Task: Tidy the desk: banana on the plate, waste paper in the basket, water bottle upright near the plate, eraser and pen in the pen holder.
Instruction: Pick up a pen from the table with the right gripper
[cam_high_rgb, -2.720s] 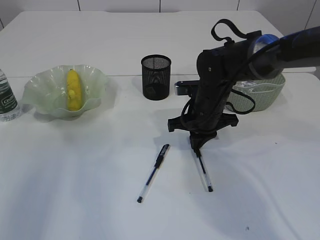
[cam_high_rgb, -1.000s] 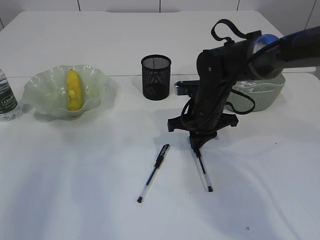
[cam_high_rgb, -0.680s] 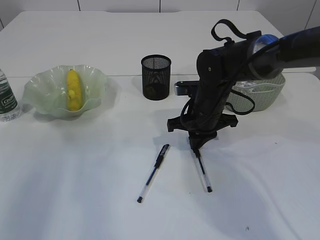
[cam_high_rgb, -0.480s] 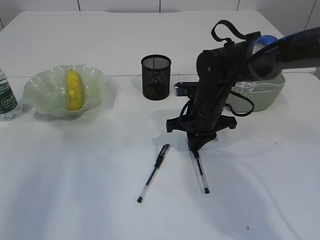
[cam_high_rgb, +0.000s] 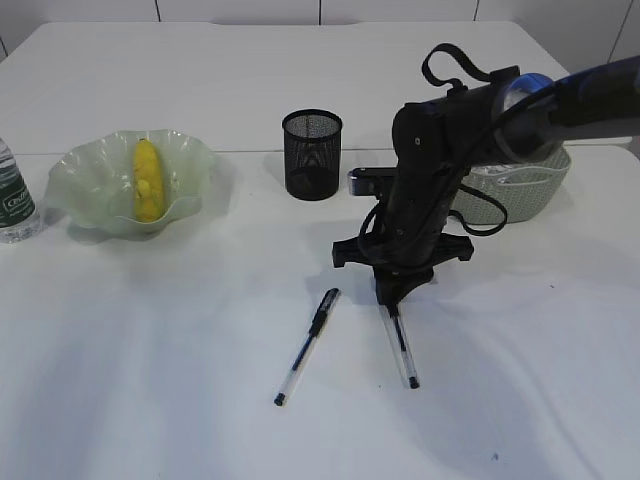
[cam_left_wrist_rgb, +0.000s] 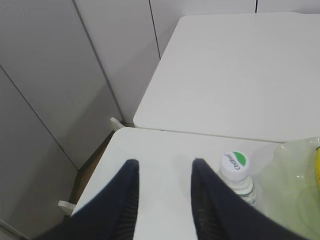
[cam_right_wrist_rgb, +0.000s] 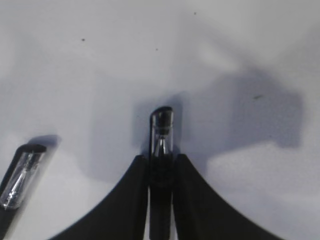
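My right gripper (cam_high_rgb: 390, 298) points down at the desk (cam_high_rgb: 180, 330), part open around the top end of a clear pen (cam_high_rgb: 401, 348) whose far tip rests on the surface. In the right wrist view the pen (cam_right_wrist_rgb: 162, 131) sticks out between the fingers of the right gripper (cam_right_wrist_rgb: 161, 162). A second pen (cam_high_rgb: 307, 346) lies to its left. The black mesh pen holder (cam_high_rgb: 312, 155) stands behind. The banana (cam_high_rgb: 148, 180) lies on the green plate (cam_high_rgb: 85, 165). The water bottle (cam_high_rgb: 12, 205) stands upright left of the plate. My left gripper (cam_left_wrist_rgb: 162, 167) hangs open and empty beside the bottle (cam_left_wrist_rgb: 235, 170). The eraser is out of view.
The sage green basket (cam_high_rgb: 520, 190) sits behind my right arm, partly hidden by it. The second pen's end (cam_right_wrist_rgb: 20, 175) shows at the left of the right wrist view. The desk's left edge and a wall lie below my left gripper.
My right gripper has shifted slightly left, and the pen's far tip has slid a little to the left with it. The left gripper has not moved.
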